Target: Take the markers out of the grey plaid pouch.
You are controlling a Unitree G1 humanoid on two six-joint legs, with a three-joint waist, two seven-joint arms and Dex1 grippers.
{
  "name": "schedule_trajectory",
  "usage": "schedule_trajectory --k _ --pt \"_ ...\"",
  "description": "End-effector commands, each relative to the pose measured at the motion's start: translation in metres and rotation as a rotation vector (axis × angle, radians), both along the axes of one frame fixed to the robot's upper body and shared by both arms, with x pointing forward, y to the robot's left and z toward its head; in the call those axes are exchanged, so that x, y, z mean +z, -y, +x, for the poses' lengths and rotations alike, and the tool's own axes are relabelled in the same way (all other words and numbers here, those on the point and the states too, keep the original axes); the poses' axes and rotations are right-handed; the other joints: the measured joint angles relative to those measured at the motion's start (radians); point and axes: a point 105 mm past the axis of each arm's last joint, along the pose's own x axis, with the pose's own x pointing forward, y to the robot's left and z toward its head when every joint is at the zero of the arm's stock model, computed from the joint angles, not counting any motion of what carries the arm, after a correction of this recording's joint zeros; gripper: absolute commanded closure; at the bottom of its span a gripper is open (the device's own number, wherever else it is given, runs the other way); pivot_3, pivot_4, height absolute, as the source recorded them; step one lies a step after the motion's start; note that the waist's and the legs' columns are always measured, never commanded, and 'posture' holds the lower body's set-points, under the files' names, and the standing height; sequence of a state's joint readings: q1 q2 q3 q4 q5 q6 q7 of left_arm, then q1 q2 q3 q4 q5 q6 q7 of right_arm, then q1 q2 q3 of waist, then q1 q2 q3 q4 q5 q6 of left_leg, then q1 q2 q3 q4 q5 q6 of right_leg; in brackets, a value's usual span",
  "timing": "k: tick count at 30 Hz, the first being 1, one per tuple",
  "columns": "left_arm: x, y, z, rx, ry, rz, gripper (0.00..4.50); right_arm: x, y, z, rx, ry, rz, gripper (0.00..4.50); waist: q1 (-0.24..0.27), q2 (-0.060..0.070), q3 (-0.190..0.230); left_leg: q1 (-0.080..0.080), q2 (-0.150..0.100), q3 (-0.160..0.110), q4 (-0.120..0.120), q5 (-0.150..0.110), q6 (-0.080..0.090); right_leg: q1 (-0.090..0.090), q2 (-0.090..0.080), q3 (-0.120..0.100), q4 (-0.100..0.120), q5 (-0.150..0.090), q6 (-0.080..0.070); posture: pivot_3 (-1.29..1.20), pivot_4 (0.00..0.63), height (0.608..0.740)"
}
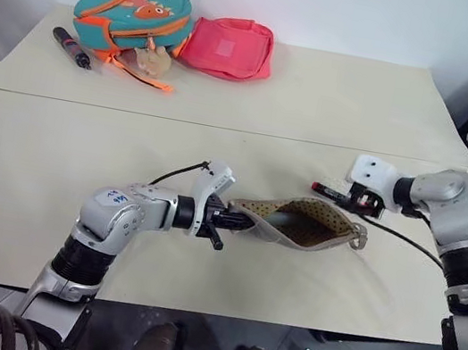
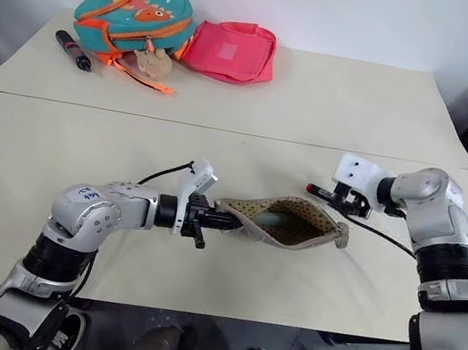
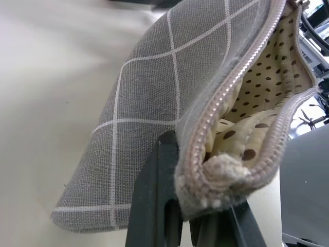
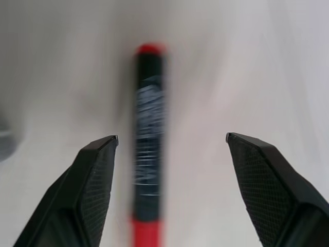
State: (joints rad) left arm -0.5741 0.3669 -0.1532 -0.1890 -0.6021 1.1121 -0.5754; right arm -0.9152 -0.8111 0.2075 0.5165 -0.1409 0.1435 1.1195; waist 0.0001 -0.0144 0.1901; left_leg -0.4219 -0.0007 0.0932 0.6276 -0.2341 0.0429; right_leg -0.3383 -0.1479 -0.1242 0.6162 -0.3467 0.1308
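Teal marker [image 2: 268,220] mostly hidden inside grey plaid pouch [image 2: 285,221]

Two pale cream tables are standing pushed together, the near one [image 1: 22,192] meeting the far one [image 1: 337,103] along a seam running across the view. On the far one, a teal-and-orange backpack [image 1: 133,14] is lying at the back left corner with a pink pouch [image 1: 229,47] touching its right side and a black pen [image 1: 72,48] resting just to its left. On the near one, a black marker [image 1: 332,192] with red ends is lying flat to the right of centre, and the plaid pouch [image 2: 285,220] is sitting open beside it, its dotted lining showing.
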Motion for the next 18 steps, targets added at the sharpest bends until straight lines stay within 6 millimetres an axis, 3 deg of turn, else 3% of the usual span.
schedule_trajectory --k 1,3,6,8,10,12,18 --pt "0.004 0.001 -0.002 -0.003 0.02 -0.011 4.5 0.079 -0.034 -0.026 0.156 0.098 0.227 0.95 0.0 0.001 0.001 0.0 0.0 0.0 0.0 0.0 0.0 0.0 0.0 0.0 0.0 0.0 0.0 0.0 0.15 0.74" --pt "0.003 0.001 -0.002 -0.005 0.02 -0.011 4.5 0.089 -0.044 -0.038 0.208 0.082 0.303 1.11 0.0 0.001 0.001 0.0 0.001 0.0 0.0 0.0 -0.001 0.0 0.001 0.0 0.001 0.0 0.0 0.0 0.15 0.74" --pt "0.004 0.003 -0.002 -0.008 0.018 -0.021 4.5 0.093 -0.064 -0.072 0.325 -0.046 0.395 1.8 0.008 0.001 0.001 0.0 0.001 -0.001 0.0 -0.001 -0.001 0.001 0.0 -0.001 0.002 0.0 0.0 0.0 0.15 0.74" --pt "0.005 0.003 -0.002 -0.009 0.017 -0.02 4.5 0.077 -0.072 -0.099 0.383 -0.159 0.317 2.4 0.015 0.001 0.001 0.0 0.001 -0.001 0.0 -0.001 0.0 0.001 -0.001 -0.001 0.002 0.0 0.0 0.0 0.15 0.74" --pt "0.005 0.003 -0.002 -0.008 0.017 -0.02 4.5 0.063 -0.082 -0.124 0.428 -0.279 0.269 2.4 0.025 0.001 0.001 -0.001 0.0 -0.001 0.0 -0.003 0.001 0.0 -0.002 -0.001 -0.001 0.0 0.0 0.0 0.15 0.74" --pt "0.005 0.002 -0.002 -0.008 0.016 -0.017 4.5 0.059 -0.085 -0.134 0.443 -0.303 0.245 2.4 0.025 0.001 0.001 -0.001 0.001 -0.001 0.001 -0.005 0.001 0.001 -0.003 0.0 -0.004 0.0 0.0 0.0 0.15 0.74" --pt "0.005 0.002 -0.002 -0.005 0.012 -0.018 4.5 0.042 -0.085 -0.135 0.42 -0.341 0.227 2.4 0.024 0.001 0.001 -0.001 0.002 0.0 0.001 -0.008 -0.004 0.0 -0.003 0.001 -0.004 0.001 0.001 0.0 0.15 0.74"
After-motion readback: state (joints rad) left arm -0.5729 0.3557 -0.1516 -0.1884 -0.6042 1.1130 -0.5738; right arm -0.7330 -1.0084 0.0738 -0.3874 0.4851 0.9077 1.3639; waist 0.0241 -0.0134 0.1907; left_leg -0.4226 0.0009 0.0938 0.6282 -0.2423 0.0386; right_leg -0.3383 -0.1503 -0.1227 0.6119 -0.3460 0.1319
